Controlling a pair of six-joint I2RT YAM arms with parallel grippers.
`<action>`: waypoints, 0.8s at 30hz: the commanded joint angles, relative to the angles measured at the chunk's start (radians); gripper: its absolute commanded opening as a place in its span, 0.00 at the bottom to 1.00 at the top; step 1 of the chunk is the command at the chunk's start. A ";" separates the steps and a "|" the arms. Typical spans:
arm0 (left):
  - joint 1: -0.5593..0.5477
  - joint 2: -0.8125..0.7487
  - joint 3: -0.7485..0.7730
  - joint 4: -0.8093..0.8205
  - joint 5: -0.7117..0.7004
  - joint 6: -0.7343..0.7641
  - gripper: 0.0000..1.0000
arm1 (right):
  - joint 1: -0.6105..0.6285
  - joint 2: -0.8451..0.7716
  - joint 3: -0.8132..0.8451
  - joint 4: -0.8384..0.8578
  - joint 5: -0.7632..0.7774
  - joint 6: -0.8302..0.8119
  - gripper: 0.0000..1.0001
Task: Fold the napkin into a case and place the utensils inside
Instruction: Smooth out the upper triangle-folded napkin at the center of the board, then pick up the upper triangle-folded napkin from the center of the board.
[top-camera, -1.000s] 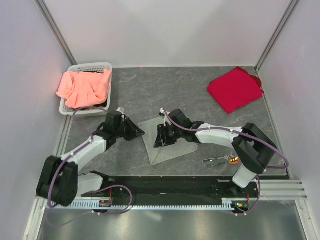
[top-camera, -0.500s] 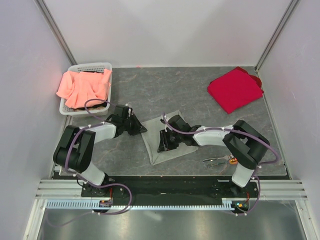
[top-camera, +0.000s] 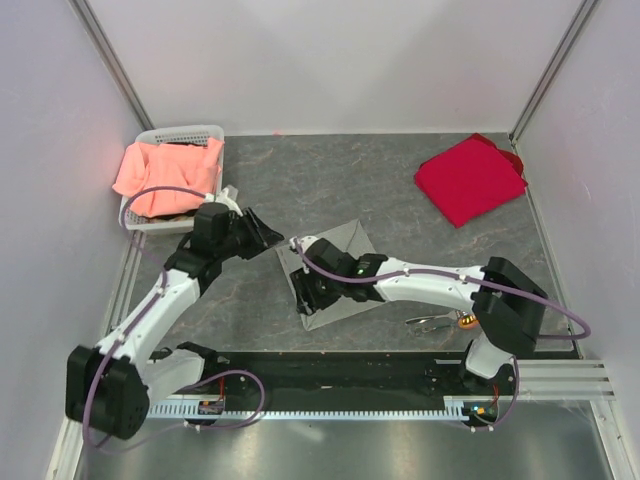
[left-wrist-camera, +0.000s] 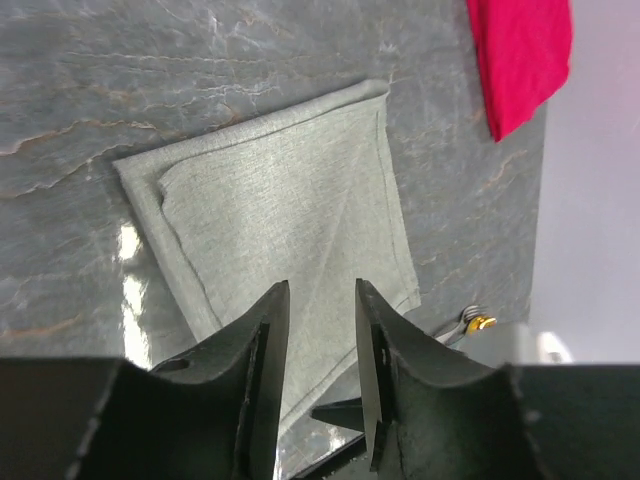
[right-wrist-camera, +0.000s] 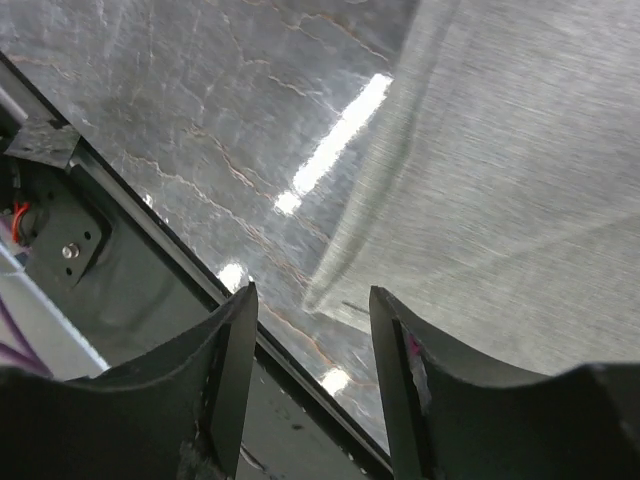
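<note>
Two claws hang by the napkin (top-camera: 340, 270), and neither one holds anything. The napkin lies flat on the grey table (top-camera: 400, 200), in the middle of the top view.

The left claw (top-camera: 268, 236) is just beside the napkin's upper left corner. Its two fingers are a little way apart, with nothing between them. The right claw (top-camera: 308, 292) is low over the napkin's lower left edge. Its fingers are wider apart, and only cloth and table show in the gap.

From the left wrist view, the napkin looks like a slanted square. It has a thin turned-over edge on one side and a slanted crease across it. It is not a narrow case yet, so I think the folding has only just begun. More folds are left to do.

The utensils (top-camera: 440, 322) lie on the table at the lower right of the top view, apart from the napkin. They must go inside last.

A red cloth (top-camera: 470, 180) sits at the upper right. A white basket (top-camera: 180, 131) with an orange cloth (top-camera: 165, 175) sits at the upper left.
</note>
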 joint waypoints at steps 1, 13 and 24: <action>0.027 -0.157 0.016 -0.198 -0.082 -0.029 0.41 | 0.080 0.102 0.121 -0.111 0.163 0.006 0.57; 0.052 -0.382 0.007 -0.381 -0.117 0.026 0.45 | 0.166 0.222 0.249 -0.197 0.267 0.032 0.58; 0.056 -0.356 -0.010 -0.378 -0.096 0.021 0.45 | 0.200 0.299 0.260 -0.247 0.350 0.036 0.55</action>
